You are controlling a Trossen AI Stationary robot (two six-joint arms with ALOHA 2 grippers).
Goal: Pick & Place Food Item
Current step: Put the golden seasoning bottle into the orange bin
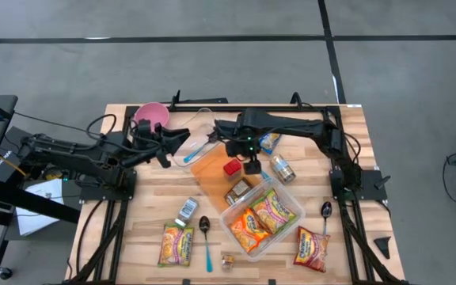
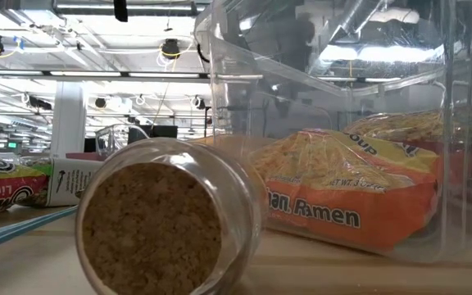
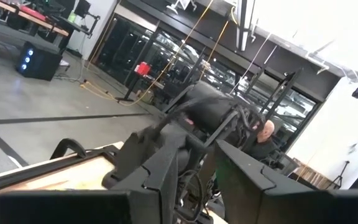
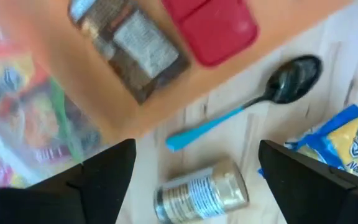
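Red pack lies on the orange board, mid-table, far end of the board. Nothing is gripping it.

Right gripper hangs just to the right of it over the board edge. Fingers are spread wide with nothing between them.

Around the pack:
- Brown packet is on the same board, just nearer than the red pack. In the right wrist view they sit side by side, red pack and brown packet.
- Can lies on its side on bare table right of the board, close to the gripper.
- Blue-yellow noodle packet is far-right of the pack, partly under the right arm.
- Blue-handled spoon is off the board, between the board and the can, in the gripper's working space.
- Clear container is on the near-right, touching or overlapping the board's near end, with an orange and a yellow-green ramen pack inside.

Further out:
- Left gripper sits left of the board by the pink bowl. Its fingers are apart and empty.
- Near edge: ramen packet, second spoon and cork-lidded jar on its side.
- Near right: third spoon and red ramen packet.
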